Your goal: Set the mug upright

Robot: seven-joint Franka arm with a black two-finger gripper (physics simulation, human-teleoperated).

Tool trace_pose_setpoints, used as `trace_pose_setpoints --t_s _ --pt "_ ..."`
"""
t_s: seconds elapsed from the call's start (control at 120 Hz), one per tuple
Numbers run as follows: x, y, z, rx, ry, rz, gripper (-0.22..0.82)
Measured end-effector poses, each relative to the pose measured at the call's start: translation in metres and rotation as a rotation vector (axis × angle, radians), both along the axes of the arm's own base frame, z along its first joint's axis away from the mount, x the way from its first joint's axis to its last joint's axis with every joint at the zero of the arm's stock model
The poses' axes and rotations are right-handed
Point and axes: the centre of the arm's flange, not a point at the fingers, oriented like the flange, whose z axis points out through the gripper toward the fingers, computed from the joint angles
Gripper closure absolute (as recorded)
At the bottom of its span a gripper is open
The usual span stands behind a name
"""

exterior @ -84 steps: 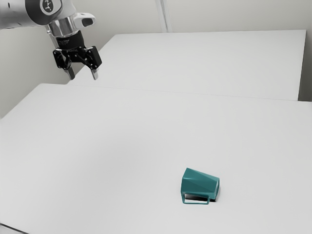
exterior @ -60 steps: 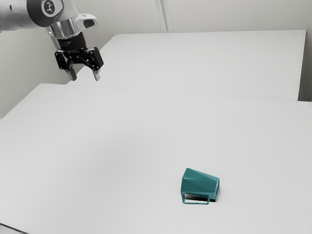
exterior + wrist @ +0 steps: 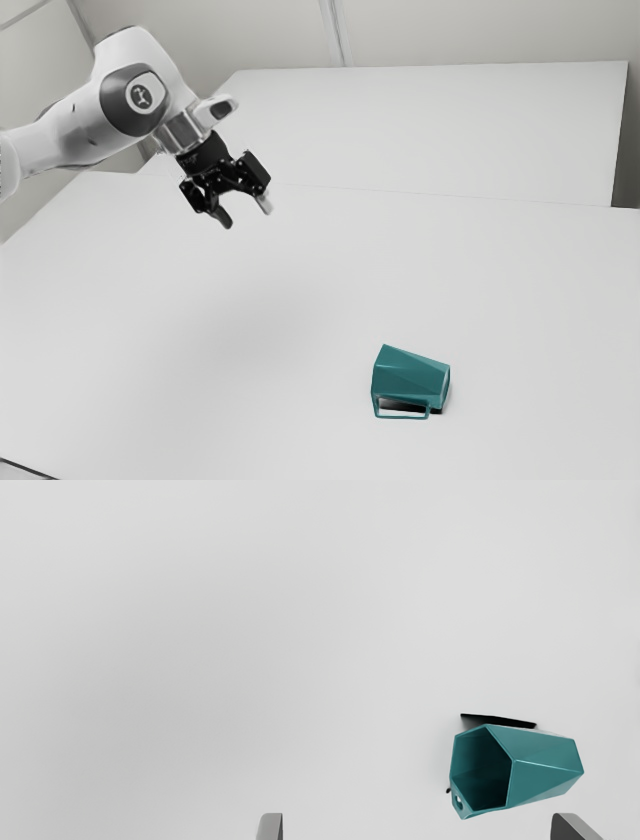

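Beyond the white tabletop point(image 3: 250, 310) lie a second white surface point(image 3: 420, 130) and a pale wall point(image 3: 480, 30), and the thin dark line point(image 3: 28, 469) at the exterior view's lower left is perhaps an edge. The claw point(image 3: 245, 214) hangs above the tabletop with its fingers wide apart, well away from the teal mug point(image 3: 410, 378), whose dark hollow the wrist view shows, while the exterior view shows its handle point(image 3: 403, 416) as a long loop. The mug lies on its side, long axis roughly across the exterior view, mouth toward that view's left.
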Motion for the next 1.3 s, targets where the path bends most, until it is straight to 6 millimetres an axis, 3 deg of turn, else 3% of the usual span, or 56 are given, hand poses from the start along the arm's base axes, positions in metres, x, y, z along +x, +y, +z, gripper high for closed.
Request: trace_pose_setpoints --t_s 0.267,0.542,0.95,1.2,1.3 --pt "-0.014 -0.003 -0.072 -0.226 -0.025 0.059 0.02" --pt "-0.042 -0.009 -0.140 -0.430 -0.052 0.089 0.02" --pt "-0.060 -0.047 -0.188 -0.524 -0.123 -0.062 0.02" --pt "-0.072 -0.100 -0.197 -0.543 -0.147 -0.227 0.02" --pt "-0.083 -0.111 -0.206 -0.553 -0.140 -0.258 0.02"
